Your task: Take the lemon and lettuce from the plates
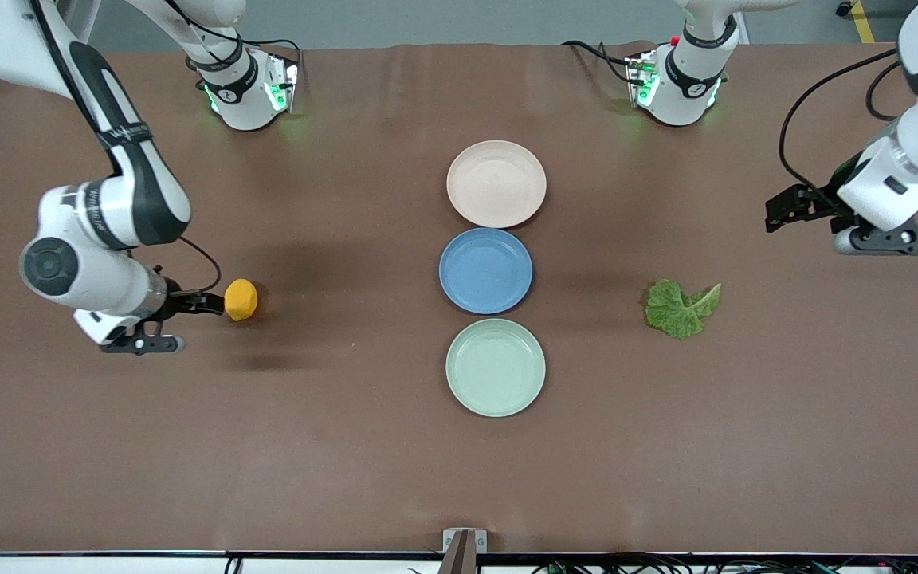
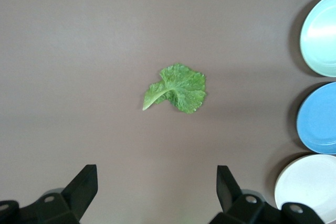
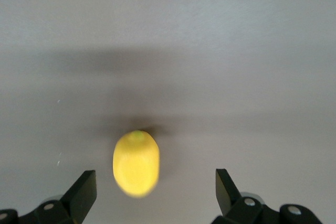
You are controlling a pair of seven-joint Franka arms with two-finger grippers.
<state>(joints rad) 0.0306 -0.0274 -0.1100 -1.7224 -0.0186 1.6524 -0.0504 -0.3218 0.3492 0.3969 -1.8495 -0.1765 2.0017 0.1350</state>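
Note:
The lemon point(image 1: 241, 300) lies on the bare table toward the right arm's end, off every plate. My right gripper point(image 1: 202, 304) is open well above it; in the right wrist view the lemon point(image 3: 136, 163) sits just ahead of the open gripper point(image 3: 155, 182), closer to one finger. The lettuce point(image 1: 680, 308) lies flat on the bare table toward the left arm's end. My left gripper point(image 1: 782, 214) is open and empty, up over the table, apart from the leaf. In the left wrist view the lettuce point(image 2: 176, 88) is well ahead of the gripper point(image 2: 156, 170). The beige plate point(image 1: 496, 182) and mint plate point(image 1: 496, 367) are empty.
A blue plate point(image 1: 485, 270), also empty, sits between the beige and mint plates in a row down the table's middle. All three plates show at one edge of the left wrist view, the blue one point(image 2: 320, 119) in the middle.

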